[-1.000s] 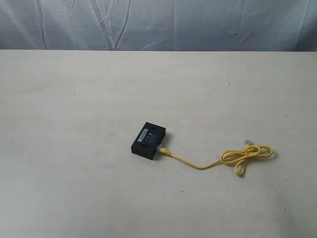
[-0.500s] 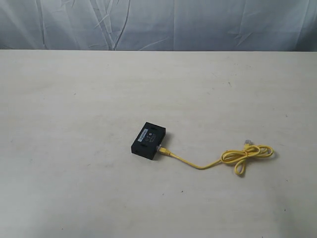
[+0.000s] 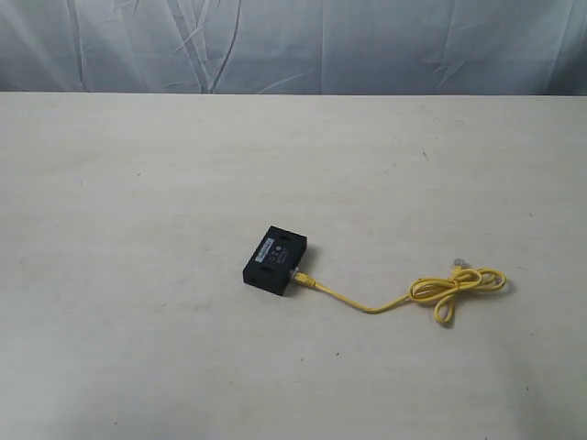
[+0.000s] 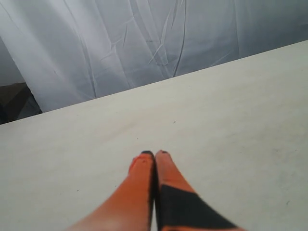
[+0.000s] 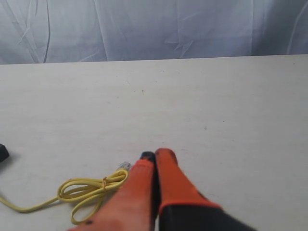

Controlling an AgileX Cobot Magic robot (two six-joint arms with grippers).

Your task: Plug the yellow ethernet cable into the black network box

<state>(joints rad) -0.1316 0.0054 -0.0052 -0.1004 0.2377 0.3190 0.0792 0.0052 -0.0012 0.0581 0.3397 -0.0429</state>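
Observation:
The black network box [image 3: 274, 260] lies flat near the middle of the table. One end of the yellow ethernet cable [image 3: 367, 307] sits in the box's right side at the plug [image 3: 298, 275]. The cable runs right into a loose loop [image 3: 456, 286] with a clear plug [image 3: 457, 264] free at its far end. In the right wrist view the loop [image 5: 91, 190] and free plug [image 5: 124, 166] lie just beside my right gripper [image 5: 156, 155], which is shut and empty. A corner of the box [image 5: 2, 153] shows at that view's edge. My left gripper [image 4: 154, 154] is shut over bare table.
The pale table [image 3: 138, 183] stretches wide around the box. A creased grey-white cloth backdrop [image 3: 293, 46] hangs behind the far edge. Neither arm shows in the exterior view.

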